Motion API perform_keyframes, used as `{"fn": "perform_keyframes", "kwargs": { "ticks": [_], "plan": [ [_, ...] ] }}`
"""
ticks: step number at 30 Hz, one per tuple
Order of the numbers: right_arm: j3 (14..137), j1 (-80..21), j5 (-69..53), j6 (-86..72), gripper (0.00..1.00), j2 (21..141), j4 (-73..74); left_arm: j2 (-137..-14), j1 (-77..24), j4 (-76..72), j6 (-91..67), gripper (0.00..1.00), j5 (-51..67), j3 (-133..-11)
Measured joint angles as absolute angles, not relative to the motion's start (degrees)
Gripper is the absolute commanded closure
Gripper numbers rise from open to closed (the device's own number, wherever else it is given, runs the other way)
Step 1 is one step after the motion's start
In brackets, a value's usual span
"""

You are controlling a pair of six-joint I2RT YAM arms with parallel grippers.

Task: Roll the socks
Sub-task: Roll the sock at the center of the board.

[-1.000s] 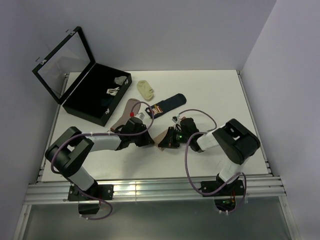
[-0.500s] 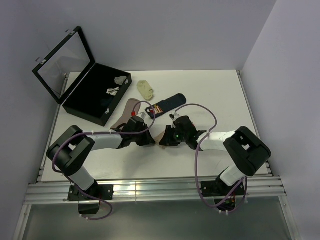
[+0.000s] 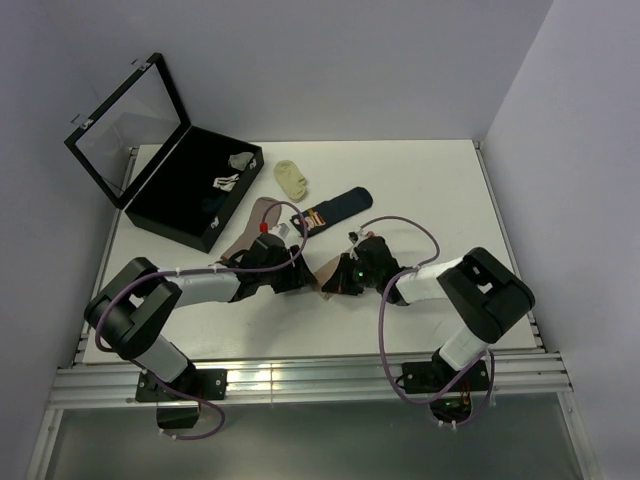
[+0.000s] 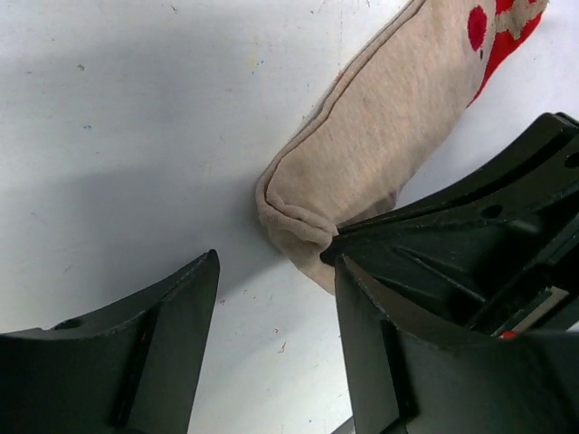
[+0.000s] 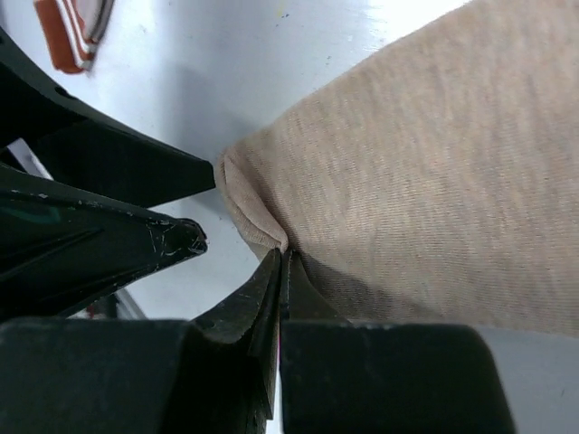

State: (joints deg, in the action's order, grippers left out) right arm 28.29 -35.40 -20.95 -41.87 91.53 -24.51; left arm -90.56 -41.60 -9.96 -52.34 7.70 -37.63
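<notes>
A: What's shifted in the last half second?

B: The right arm's elbow has drawn in a little, and the left gripper (image 4: 276, 262) has opened beside the beige sock (image 4: 371, 154).

A: Who has hold of it?

B: The right gripper (image 5: 282, 258), clenched on a fold at the sock's rounded end. The left's fingers stand apart, just short of that same end (nothing between them but table (image 3: 420, 180)).

A: And the other socks?

B: The dusty-pink sock (image 3: 255, 220) and navy sock (image 3: 345, 203) lie flat beyond the grippers, and the pale-yellow sock (image 3: 292, 178) is farther back.

A: The case?

B: The black box (image 3: 165, 225) sits at the table's left with its lid (image 3: 125, 130) propped open. Small white-grey items (image 3: 232, 170) lie in its far corner.
</notes>
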Motion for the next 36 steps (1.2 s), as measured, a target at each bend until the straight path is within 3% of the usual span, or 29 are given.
{"fn": "perform_keyframes", "kwargs": {
  "ticks": [9,19,27,30,34,36],
  "plan": [
    [24.6,-31.7,-26.9,-50.2,1.0,95.5,-35.5,-91.7,-41.6,-10.8,-53.7,0.55,7.7,-37.5],
    [24.3,-30.9,-29.2,-52.8,1.0,97.7,-39.1,-94.3,-41.6,-15.0,-55.1,0.62,8.4,-37.5],
    [24.3,-30.9,-29.4,-52.6,1.0,97.9,-39.4,-96.7,-41.6,-17.5,-55.8,0.8,8.3,-38.0],
    [24.3,-30.9,-29.3,-51.5,0.95,97.6,-39.2,-97.5,-41.6,-17.7,-56.1,0.85,8.3,-38.7],
    [24.5,-31.4,-27.0,-48.0,0.75,94.4,-34.8,-97.8,-41.6,-16.1,-56.1,0.89,8.3,-39.8],
    [25.1,-32.2,-25.4,-45.9,0.71,92.3,-31.6,-97.8,-41.7,-14.5,-55.9,0.9,8.2,-40.6]
  ]
}}
